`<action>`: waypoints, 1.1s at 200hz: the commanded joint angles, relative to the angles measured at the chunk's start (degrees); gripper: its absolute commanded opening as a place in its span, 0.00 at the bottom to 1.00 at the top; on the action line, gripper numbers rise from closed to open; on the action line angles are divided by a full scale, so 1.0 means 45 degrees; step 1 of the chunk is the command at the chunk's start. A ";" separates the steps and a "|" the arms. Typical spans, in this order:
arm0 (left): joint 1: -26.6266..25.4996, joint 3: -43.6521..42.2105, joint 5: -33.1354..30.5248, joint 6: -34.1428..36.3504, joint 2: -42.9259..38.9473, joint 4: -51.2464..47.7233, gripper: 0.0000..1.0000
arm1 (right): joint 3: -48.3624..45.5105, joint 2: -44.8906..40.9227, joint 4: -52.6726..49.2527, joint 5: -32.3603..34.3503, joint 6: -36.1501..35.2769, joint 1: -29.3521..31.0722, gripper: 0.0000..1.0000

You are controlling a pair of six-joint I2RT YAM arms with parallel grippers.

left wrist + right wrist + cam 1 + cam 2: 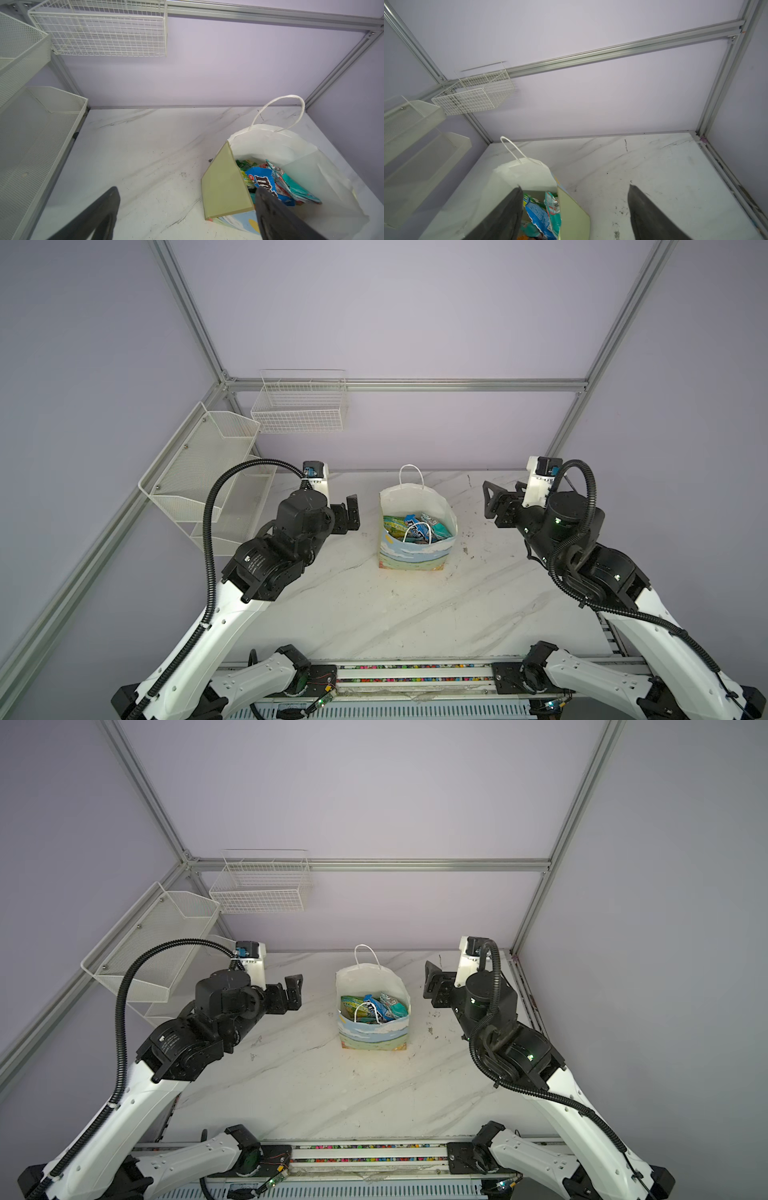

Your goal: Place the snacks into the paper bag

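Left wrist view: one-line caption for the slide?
Left wrist view: open, empty left gripper beside the standing paper bag, snacks piled inside, on the marble table.

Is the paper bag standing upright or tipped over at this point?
Upright. The paper bag stands on its base on the table, mouth open upward, with snacks visible inside.
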 commanded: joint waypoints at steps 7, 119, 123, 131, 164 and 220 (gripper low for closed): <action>0.0009 -0.1564 -0.1902 0.0823 -0.1124 0.1625 1.00 | -0.2212 -0.1644 0.2696 0.0221 -0.0670 -0.0067 0.97; 0.0009 -0.6678 -0.3264 0.1698 -0.3775 0.4424 1.00 | -0.7354 -0.4158 0.5389 0.2677 -0.1458 -0.0067 0.97; 0.0007 -0.6849 -0.3367 0.1765 -0.3828 0.4523 1.00 | -0.7531 -0.4265 0.5475 0.2693 -0.1561 -0.0067 0.97; 0.0009 -0.7189 -0.3548 0.1943 -0.3836 0.4782 1.00 | -0.7887 -0.4480 0.5677 0.2716 -0.1732 -0.0070 0.97; 0.0017 -0.8447 -0.4373 0.2918 -0.3745 0.6001 1.00 | -0.9525 -0.5481 0.6767 0.2659 -0.2616 -0.0067 0.97; 0.0029 -1.0958 -0.5913 0.3771 -0.3485 0.9190 1.00 | -1.1533 -0.6476 0.7989 0.3118 -0.2832 -0.0067 0.97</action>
